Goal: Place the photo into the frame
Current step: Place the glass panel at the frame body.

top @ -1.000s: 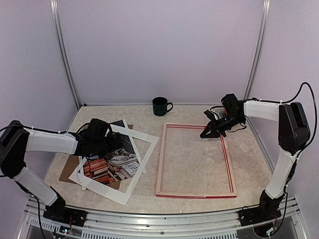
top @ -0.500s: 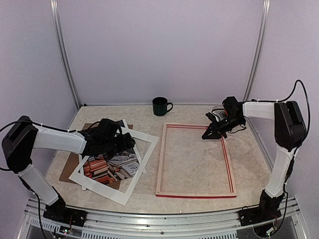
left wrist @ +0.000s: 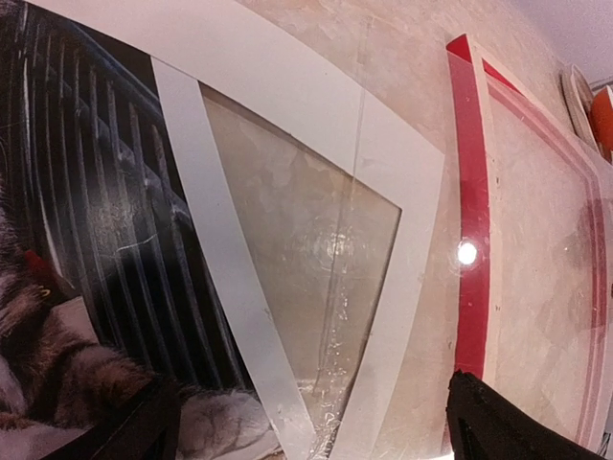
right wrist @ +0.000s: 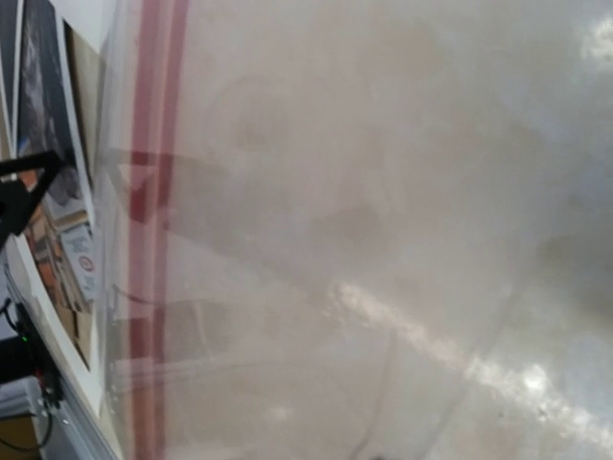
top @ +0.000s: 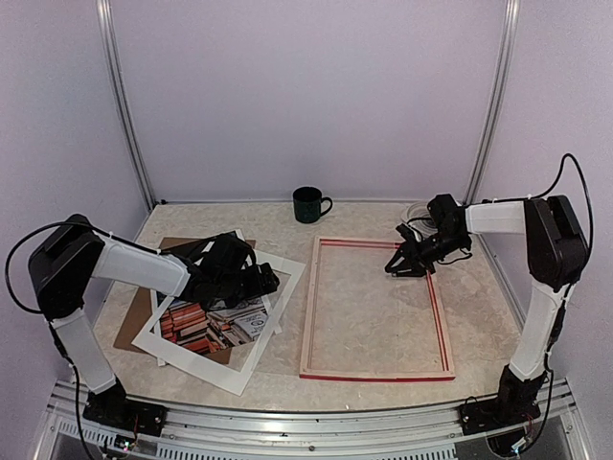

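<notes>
Top external view: over the last second the left pincer has travelled rightward across the photo. It now sits low over the far-right part of the white mat, close to the frame. In the same interval the right pincer has shifted only slightly, just inside the far right corner of the frame.

Location of parts:
- The photo lies print side up on the left half of the tabletop. It is under the white mat and on the brown backing board. It is outside the frame.
- The frame lies flat at centre right, pale wood back upward, and holds no print.
- A dark mug stands at the far edge, well apart from both.

Pincer state:
- Left wrist view: both fingers show at the lower corners with a wide gap between them and grip nothing. The mat, the photo and the red edge of the frame lie ahead of them.
- Right wrist view: blurred and shows no fingers. The right pincer is slightly apart.

Assessment: the reach has carried the left pincer past the print to the mat's edge. The mat probably has to be cleared off before the photo can be lifted. Insertion has not begun.
</notes>
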`<state>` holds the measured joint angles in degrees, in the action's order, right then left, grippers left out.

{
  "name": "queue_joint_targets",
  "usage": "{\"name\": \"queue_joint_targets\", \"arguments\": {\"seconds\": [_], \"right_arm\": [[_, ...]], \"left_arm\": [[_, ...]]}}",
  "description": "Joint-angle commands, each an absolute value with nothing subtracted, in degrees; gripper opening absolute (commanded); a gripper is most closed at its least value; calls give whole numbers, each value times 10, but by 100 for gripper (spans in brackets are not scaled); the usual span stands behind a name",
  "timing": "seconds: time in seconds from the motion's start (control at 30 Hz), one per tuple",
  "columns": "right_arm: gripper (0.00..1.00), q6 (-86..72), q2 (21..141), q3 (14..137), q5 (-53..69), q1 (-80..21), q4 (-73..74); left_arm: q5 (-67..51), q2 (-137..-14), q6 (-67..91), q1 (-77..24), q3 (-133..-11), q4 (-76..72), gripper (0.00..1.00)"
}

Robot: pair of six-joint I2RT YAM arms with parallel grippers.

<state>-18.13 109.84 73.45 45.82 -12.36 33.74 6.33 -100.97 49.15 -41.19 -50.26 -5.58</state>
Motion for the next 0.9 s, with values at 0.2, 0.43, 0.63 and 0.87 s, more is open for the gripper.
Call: {"name": "queue_joint_targets", "arguments": {"seconds": [0.2,0.43,0.63,0.87], "right_arm": [[45,-246,1072,642,490,-116,229],[49,-342,1032,542,535,-116,91],[52,-373,1014,520,514,-116,67],[54,-367,1000,500,482,-117,83]], "left_arm": [[51,-1021,491,-425,-514,-67,95],[40,-1029,498,-435,-514,-78,95],[37,-1035,498,-439,-517,-76,95],[40,-1032,499,-439,-514,-76,95]]}}
